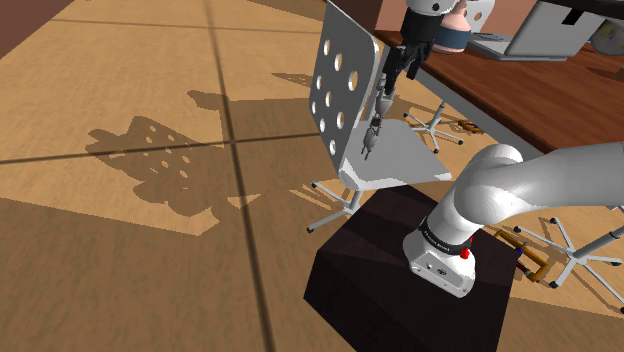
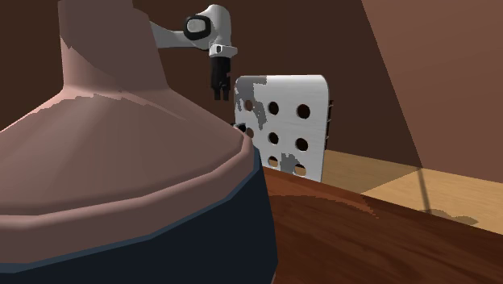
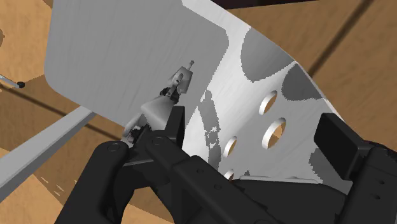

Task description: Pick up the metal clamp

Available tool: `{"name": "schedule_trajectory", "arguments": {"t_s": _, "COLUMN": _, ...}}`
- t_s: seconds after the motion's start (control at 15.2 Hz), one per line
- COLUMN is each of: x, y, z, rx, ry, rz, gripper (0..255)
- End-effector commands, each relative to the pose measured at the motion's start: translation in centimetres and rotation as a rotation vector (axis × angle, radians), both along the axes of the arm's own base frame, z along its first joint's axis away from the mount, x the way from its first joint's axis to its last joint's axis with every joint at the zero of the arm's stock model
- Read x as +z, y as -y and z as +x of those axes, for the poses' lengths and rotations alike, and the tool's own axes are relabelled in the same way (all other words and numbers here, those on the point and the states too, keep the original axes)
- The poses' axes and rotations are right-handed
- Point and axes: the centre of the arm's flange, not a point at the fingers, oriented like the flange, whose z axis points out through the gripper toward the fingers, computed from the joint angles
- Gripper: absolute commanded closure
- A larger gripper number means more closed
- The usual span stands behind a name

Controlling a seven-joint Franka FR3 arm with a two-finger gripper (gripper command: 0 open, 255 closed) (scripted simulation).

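The clamp point(image 1: 373, 122) rests on the chair seat beside the chair point(image 1: 345, 85) back, well clear of the table point(image 1: 530, 105). The fingers point(image 3: 343, 149) of the gripper point(image 1: 397, 70) are open and do not yet hold it. I judge the pick-up still to come.

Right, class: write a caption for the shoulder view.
Gripper near a white perforated chair back, a grey clamp resting on the seat just below it.

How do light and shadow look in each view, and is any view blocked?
Shoulder view: the perforated chair throws a hard, hole-dotted shadow across the wooden floor toward that view's left. Second exterior view: a large pinkish object close to the camera covers its left half. Wrist view: blotchy grey shading patches the chair's white back.
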Motion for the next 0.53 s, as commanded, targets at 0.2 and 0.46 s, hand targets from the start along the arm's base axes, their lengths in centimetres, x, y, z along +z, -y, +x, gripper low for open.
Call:
{"name": "schedule_trajectory", "arguments": {"t_s": 0.2, "x": -0.8, "y": 3.6, "z": 2.3, "rx": 0.003, "ry": -0.01, "rz": 0.026, "gripper": 0}}
{"name": "schedule_trajectory", "arguments": {"t_s": 0.46, "x": -2.0, "y": 8.3, "z": 5.5, "rx": 0.007, "ry": -0.022, "rz": 0.061, "gripper": 0}}
